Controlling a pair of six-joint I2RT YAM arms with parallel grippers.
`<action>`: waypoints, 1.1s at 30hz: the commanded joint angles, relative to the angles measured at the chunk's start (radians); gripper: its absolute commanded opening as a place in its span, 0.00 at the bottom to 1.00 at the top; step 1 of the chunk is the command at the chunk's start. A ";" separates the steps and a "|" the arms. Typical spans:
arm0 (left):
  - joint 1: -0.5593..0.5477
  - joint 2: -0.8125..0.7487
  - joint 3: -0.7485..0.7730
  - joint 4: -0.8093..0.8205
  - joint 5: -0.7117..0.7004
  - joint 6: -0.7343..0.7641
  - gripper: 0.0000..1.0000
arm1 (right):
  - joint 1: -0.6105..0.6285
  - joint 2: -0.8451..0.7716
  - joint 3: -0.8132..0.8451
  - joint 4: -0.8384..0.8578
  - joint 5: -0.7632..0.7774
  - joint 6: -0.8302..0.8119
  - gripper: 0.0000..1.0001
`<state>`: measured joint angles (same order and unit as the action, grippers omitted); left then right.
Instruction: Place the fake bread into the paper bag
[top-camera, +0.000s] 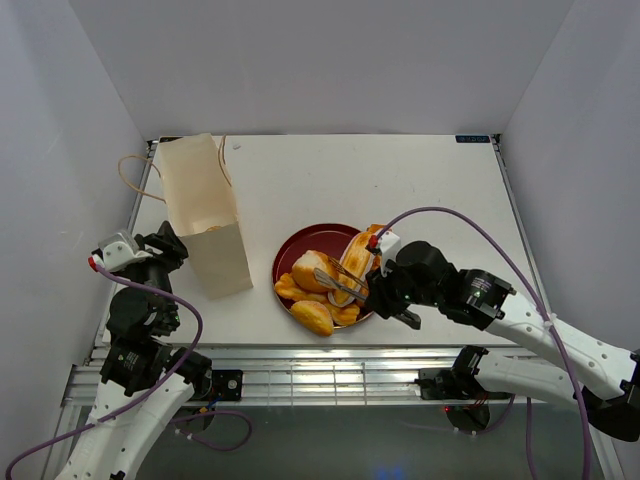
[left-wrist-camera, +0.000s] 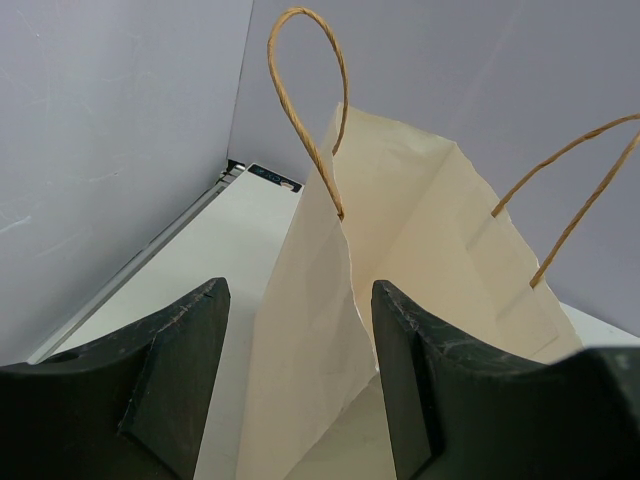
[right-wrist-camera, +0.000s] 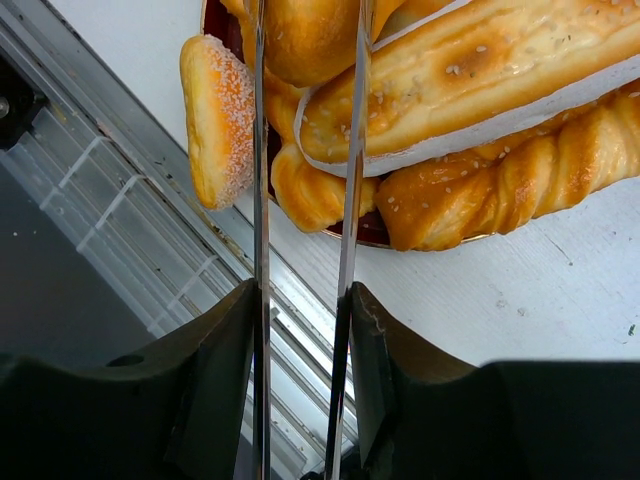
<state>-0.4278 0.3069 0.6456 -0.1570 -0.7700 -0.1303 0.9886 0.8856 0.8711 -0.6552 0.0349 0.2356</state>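
**Bread heaped on plate, bag upright at left**

Fake bread (top-camera: 325, 288): glossy moulded pieces, golden-orange, seed-speckled. Piled on a dark red round plate (top-camera: 288, 256) toward the near edge of the table (top-camera: 420, 180).

From the right wrist camera:
- Oval roll (right-wrist-camera: 218, 120) with gritty, sugar-like crust, on edge at the plate's rim.
- Long loaf (right-wrist-camera: 480, 70) with a cream band along it.
- Twisted braid (right-wrist-camera: 500, 190) just under the loaf.
- Smooth round bun (right-wrist-camera: 300, 35) at the top.

Paper bag (top-camera: 205, 225): pale beige, matte, lightly creased, tall and rectangular. Stands upright left of the plate, near but not touching. Mouth up, with tan twisted-string handles (left-wrist-camera: 305, 120).

Table flat, white, matte, with a few specks. Aluminium rail frame (top-camera: 330, 372) along the near edge. Plain pale grey walls on three sides.

Left arm folded up at the near-left corner. Left gripper (left-wrist-camera: 297, 290) tilted up at the bag, fingers apart, one bag wall edge between them. Cannot tell if either finger touches the paper.

Right arm comes in low from the right, pointing left at the plate. Right gripper (right-wrist-camera: 300, 290) clamped on thin metal tongs (right-wrist-camera: 258, 150). Two narrow shiny blades run out between the fingers into the pile. Cannot tell if the blades pinch a piece.
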 joint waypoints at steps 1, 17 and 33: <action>-0.005 0.005 0.000 -0.004 0.008 0.001 0.70 | 0.002 0.000 0.066 0.065 -0.001 -0.001 0.08; -0.005 -0.005 0.000 -0.004 0.003 0.000 0.69 | 0.002 0.000 0.134 0.066 0.007 0.004 0.08; -0.005 -0.006 0.000 -0.003 0.005 -0.002 0.69 | 0.002 -0.007 0.307 0.057 0.086 -0.015 0.08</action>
<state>-0.4278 0.3058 0.6456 -0.1570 -0.7704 -0.1310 0.9886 0.8921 1.0840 -0.6651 0.0769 0.2348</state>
